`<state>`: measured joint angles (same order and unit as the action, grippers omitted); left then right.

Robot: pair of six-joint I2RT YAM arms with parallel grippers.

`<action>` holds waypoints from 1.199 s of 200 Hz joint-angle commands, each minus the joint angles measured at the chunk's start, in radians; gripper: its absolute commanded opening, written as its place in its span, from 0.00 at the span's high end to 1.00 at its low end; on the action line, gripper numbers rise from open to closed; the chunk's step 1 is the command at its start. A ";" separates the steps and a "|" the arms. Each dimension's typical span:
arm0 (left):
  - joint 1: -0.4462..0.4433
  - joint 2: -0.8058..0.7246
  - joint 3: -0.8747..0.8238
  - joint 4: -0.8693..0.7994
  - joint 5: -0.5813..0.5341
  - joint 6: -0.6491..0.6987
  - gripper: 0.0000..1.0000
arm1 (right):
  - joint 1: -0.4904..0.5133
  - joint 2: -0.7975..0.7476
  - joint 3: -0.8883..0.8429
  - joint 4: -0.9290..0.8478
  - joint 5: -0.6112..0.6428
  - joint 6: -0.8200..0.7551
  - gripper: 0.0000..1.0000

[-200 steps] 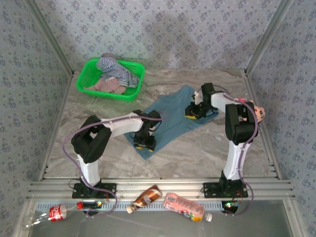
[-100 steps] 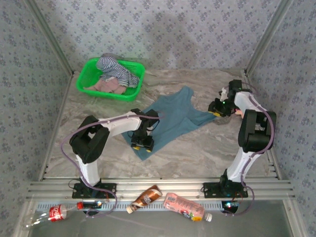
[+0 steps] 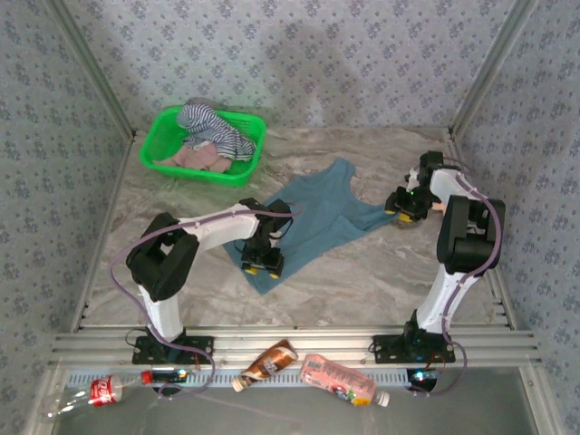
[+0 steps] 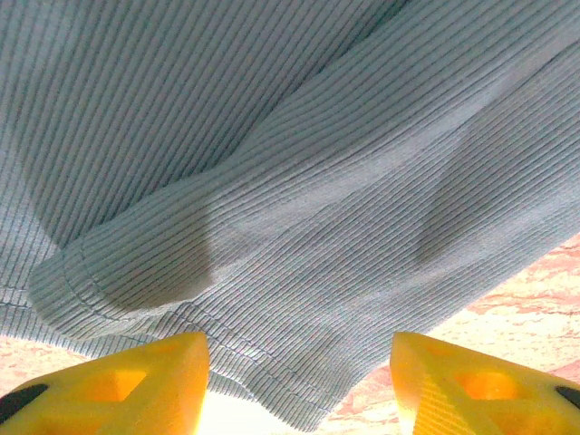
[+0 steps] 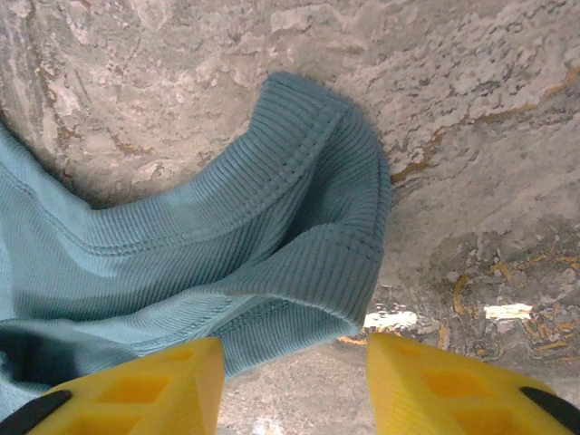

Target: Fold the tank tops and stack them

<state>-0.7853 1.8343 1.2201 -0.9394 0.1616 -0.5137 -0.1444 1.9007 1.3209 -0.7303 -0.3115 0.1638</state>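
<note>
Teal tank top lies spread on your worktop, the left gripper with jaws wide over its hem, the right gripper with jaws parted at a strap.

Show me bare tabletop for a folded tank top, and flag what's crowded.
Free: the table strip between the near hem of the teal tank top and the front rail; the far stretch right of the green basket; the left side below the basket. Crowded: the centre, where the left gripper and right gripper sit at its edges.
</note>
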 commanded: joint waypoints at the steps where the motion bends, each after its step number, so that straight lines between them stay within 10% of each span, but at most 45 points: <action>1: 0.002 -0.033 -0.015 -0.017 0.008 -0.003 0.45 | -0.003 0.033 0.005 0.017 0.003 -0.004 0.58; 89: 0.003 -0.038 -0.038 -0.018 0.007 0.003 0.44 | 0.015 0.069 0.084 0.023 -0.029 0.025 0.94; 240: 0.003 -0.033 -0.067 -0.030 -0.041 0.018 0.44 | 0.058 0.235 0.259 -0.033 0.004 0.056 0.79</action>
<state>-0.7853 1.8339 1.1618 -0.9398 0.1417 -0.5053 -0.0944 2.1105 1.5364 -0.7380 -0.3412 0.2028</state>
